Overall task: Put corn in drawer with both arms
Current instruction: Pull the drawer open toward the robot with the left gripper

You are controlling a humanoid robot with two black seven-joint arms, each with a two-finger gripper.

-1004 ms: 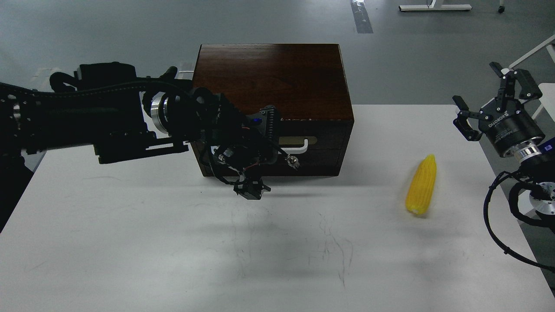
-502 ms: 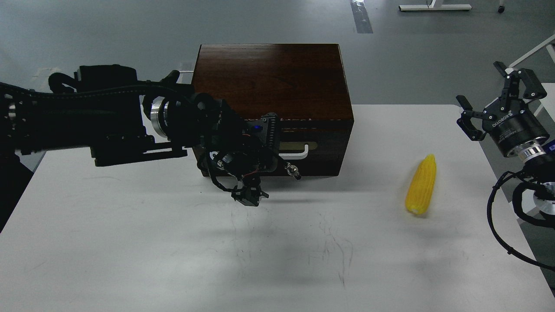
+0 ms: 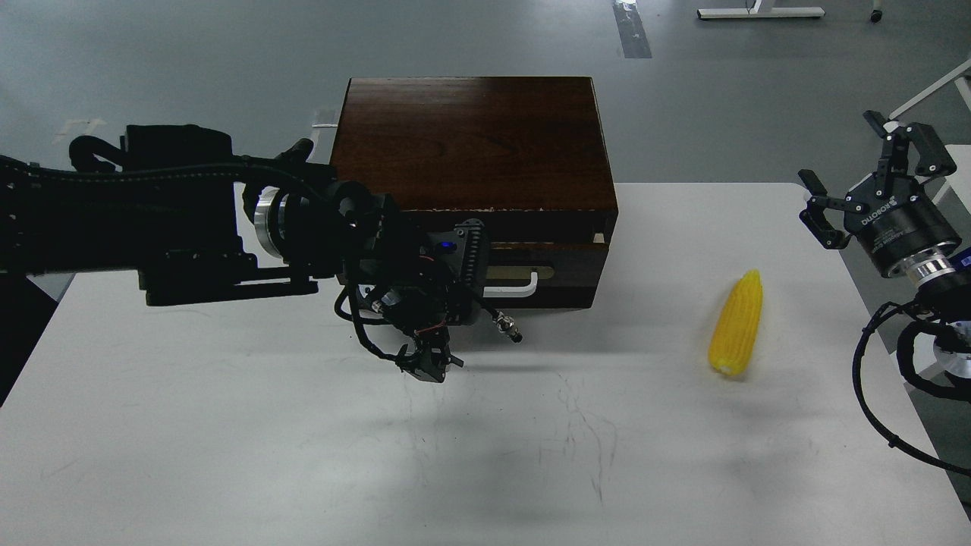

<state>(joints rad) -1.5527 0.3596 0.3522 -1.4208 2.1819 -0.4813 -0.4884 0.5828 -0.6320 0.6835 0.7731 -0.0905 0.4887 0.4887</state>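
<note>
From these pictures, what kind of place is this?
Probably a robot lab or test hall: a plain white table, a bare grey floor with a tape line, and white stand legs behind.

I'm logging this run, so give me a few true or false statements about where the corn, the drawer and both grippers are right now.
1. The corn lies on the white table. True.
2. The right gripper holds the corn. False: it is open, up and to the right of the corn, apart from it.
3. The drawer is pulled slightly out of the wooden box. True.
4. The left gripper is beside the corn. False: it is at the drawer's front, by the white handle.
5. The corn is in the drawer. False: it lies right of the box.
</note>
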